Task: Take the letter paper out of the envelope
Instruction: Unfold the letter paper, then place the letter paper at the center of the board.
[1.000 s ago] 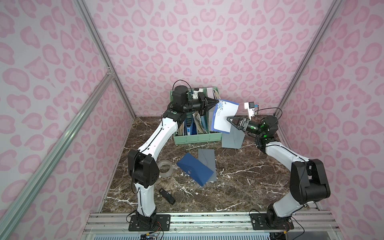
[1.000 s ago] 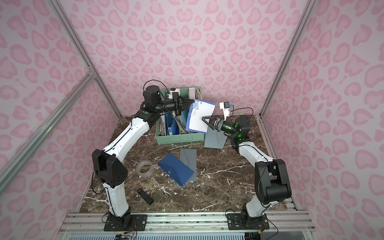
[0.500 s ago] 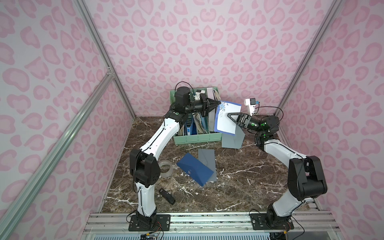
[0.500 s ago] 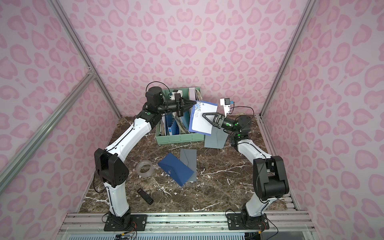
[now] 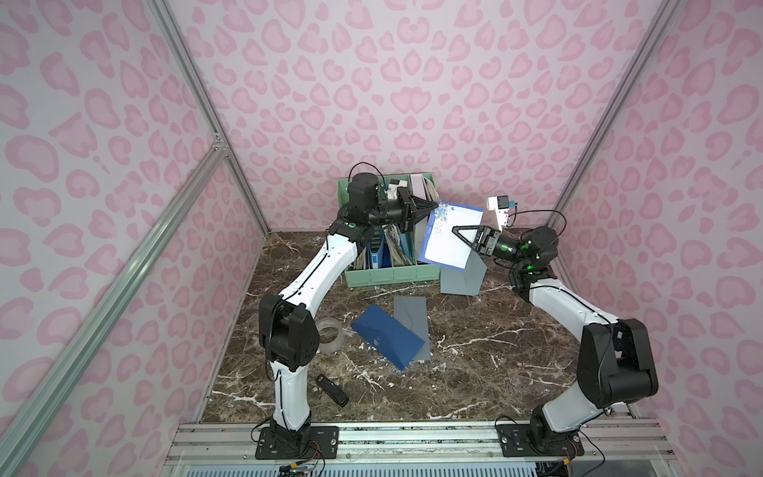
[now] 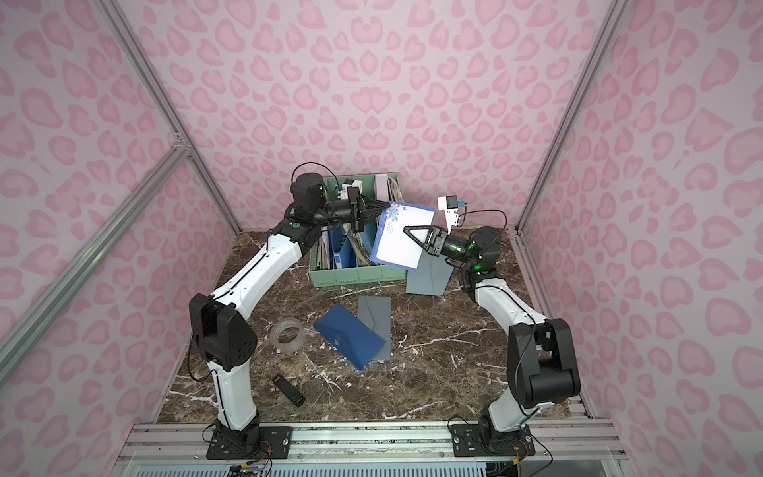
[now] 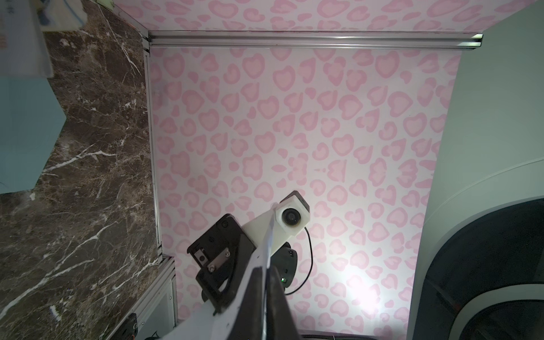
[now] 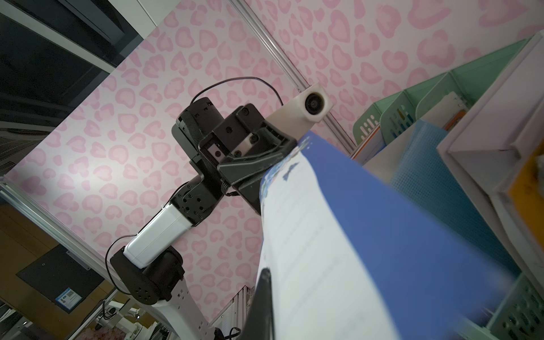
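The letter paper (image 5: 441, 250), white with a blue border, hangs in the air at about 1 o'clock over the table (image 5: 495, 363). It is stretched between both arms and, as far as both top views show, free of any envelope.

What has changed is the right gripper (image 5: 455, 228). A second ago it stood wide open at the sheet's edge; now its jaws are clamped flat on the sheet's middle, reaching in from 3 o'clock. The left gripper (image 5: 433, 203) has its jaws drawn almost together on the flowered corner at the sheet's 11 o'clock, and the left wrist view shows the paper's edge running between them. The sheet now has two holds, so I judge the extraction itself done. What seems left is a hand-over or setting the paper down.

At the sheet's 5 o'clock the grey envelope (image 5: 461, 283) lies flat on the table. The paper's lower corner overlaps it in view, and I cannot tell whether they touch. Close by at 9 o'clock is the green file organiser (image 5: 388, 276), whose tall folders are an edge to snag on. The back wall is near at 12.

Open room lies toward 6 o'clock, over bare marble. Farther off at 7 o'clock lie a blue envelope (image 5: 386, 340) over a second grey envelope (image 5: 413, 312), a tape roll (image 5: 330, 335) and a small black object (image 5: 332, 388).
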You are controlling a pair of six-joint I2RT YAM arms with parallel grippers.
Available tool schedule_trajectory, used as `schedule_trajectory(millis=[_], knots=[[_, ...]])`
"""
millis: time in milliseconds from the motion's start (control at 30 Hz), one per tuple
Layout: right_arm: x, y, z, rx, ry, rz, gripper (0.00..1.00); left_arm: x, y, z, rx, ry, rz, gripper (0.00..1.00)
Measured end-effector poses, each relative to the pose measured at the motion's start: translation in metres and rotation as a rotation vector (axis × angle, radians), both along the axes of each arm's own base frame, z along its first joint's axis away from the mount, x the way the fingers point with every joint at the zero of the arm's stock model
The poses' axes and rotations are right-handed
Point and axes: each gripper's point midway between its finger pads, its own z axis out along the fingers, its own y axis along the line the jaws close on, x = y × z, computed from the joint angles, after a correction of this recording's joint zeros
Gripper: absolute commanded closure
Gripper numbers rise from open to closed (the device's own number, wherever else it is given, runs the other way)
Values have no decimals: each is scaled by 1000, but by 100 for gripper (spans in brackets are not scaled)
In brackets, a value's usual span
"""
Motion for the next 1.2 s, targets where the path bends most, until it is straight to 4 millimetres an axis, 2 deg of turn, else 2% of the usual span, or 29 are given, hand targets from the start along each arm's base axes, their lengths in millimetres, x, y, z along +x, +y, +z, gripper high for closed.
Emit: schedule_trajectory(millis=[67,133,167,333,433,533,600,700,833,1000,1067,1200], knots=[[-3,-4,1,-18,-2,-22,100,-1,1,1,14,-9,-1,25],[-4,-13,1,-34,-3,-58,100,-2,3,1,40,-24,6,10],[-3,-20,0,-43,2,-85,100,-2,5,-1,61,-27,14,7],[4,-56,-19,-108,69,-233,100,-10,23,-13,194,-56,65,10],[13,-82,-39,-174,144,-341,100,-21,36,-25,291,-102,94,11],[20,-114,-71,-247,262,-474,100,-36,46,-56,401,-115,96,12],[20,-144,-105,-296,381,-577,100,-48,54,-83,481,-108,87,12],[16,-180,-146,-351,533,-699,100,-63,63,-112,575,-108,67,12],[17,-198,-179,-424,626,-765,100,-78,73,-132,656,-133,49,13],[28,-232,-230,-506,767,-848,100,-88,84,-154,734,-136,29,13],[34,-242,-241,-542,792,-861,100,-92,87,-157,753,-141,22,13],[62,-255,-256,-648,772,-838,100,-96,91,-155,771,-162,18,13]])
